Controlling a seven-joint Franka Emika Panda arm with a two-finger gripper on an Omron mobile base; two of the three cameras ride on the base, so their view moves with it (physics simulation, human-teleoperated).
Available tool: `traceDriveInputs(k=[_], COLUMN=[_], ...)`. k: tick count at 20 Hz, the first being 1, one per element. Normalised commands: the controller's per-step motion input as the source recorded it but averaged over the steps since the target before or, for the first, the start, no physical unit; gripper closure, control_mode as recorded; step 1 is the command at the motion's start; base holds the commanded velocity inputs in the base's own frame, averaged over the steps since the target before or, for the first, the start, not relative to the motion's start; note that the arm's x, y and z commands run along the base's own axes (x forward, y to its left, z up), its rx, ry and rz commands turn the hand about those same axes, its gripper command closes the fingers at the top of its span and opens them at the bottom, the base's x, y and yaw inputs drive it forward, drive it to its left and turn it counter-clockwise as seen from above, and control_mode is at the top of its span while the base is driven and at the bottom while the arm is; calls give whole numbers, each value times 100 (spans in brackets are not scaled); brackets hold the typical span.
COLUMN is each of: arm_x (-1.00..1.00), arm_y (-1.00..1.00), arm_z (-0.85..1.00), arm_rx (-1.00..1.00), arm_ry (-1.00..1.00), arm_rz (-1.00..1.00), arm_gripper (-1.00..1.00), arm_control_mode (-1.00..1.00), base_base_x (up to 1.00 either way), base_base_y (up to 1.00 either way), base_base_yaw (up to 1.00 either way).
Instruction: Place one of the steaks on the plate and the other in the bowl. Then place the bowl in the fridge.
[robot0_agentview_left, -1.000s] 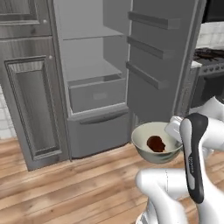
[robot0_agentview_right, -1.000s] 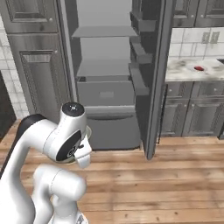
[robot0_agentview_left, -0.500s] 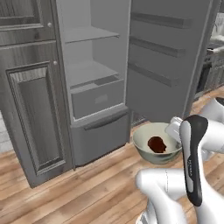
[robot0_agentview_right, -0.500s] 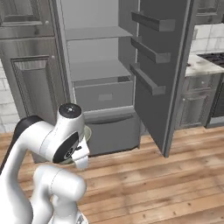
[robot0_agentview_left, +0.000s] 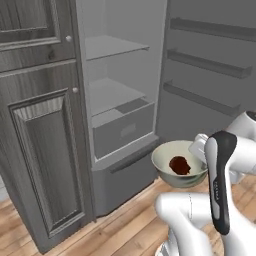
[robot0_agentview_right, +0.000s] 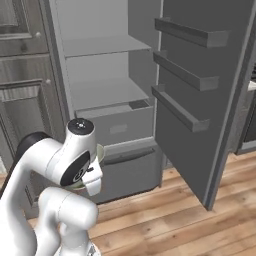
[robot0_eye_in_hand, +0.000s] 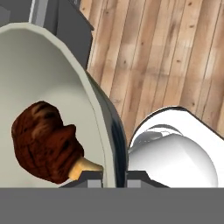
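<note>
The hand (robot0_eye_in_hand: 114, 177) is clamped tight on the thin rim of the bowl (robot0_agentview_left: 178, 163), one finger inside the wall and one outside, as the hand view shows at its bottom edge. In that view the rim runs up from 6 o'clock toward 11 o'clock, and the dark steak (robot0_eye_in_hand: 46, 146) with its yellowish spot lies inside the bowl at about 8 o'clock, close to the gripped edge. In the left base view the bowl is carried level in the air, with the steak (robot0_agentview_left: 179, 165) resting near its middle and the hand at the bowl's 3 o'clock side.

Judged from this, the step in hand is the last one: the bowl, already loaded, is being brought to the fridge (robot0_agentview_left: 120, 100). The fridge stands open at about 11 o'clock from the bowl, with grey shelves and a drawer (robot0_agentview_left: 122, 127) showing inside, and its door (robot0_agentview_right: 205, 90) is swung wide to the right. The bowl hangs in front of the lower part of the fridge, below the drawer's level and outside the compartment.

The next move seems to call for lifting the bowl to the height of a free shelf (robot0_agentview_right: 107, 92), pushing it forward and in while keeping it level so the steak does not roll out, then setting it down and opening the fingers.

The arm (robot0_agentview_right: 60, 165) is folded close over its base, with the elbow raised, the forearm angled down and the wrist bent toward the fridge.
</note>
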Motion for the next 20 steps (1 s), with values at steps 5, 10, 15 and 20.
traceDriveInputs(k=[5,10,15,20], arm_x=[0,0,0,0], arm_y=[0,0,0,0], arm_z=[0,0,0,0], arm_rx=[0,0,0,0], arm_ry=[0,0,0,0], arm_rz=[0,0,0,0], arm_gripper=[100,100,100,100], arm_control_mode=[100,100,100,100], base_base_x=[37,34,52,69], base_base_y=[23,5,2,1], base_base_yaw=[-5,-2,0,0])
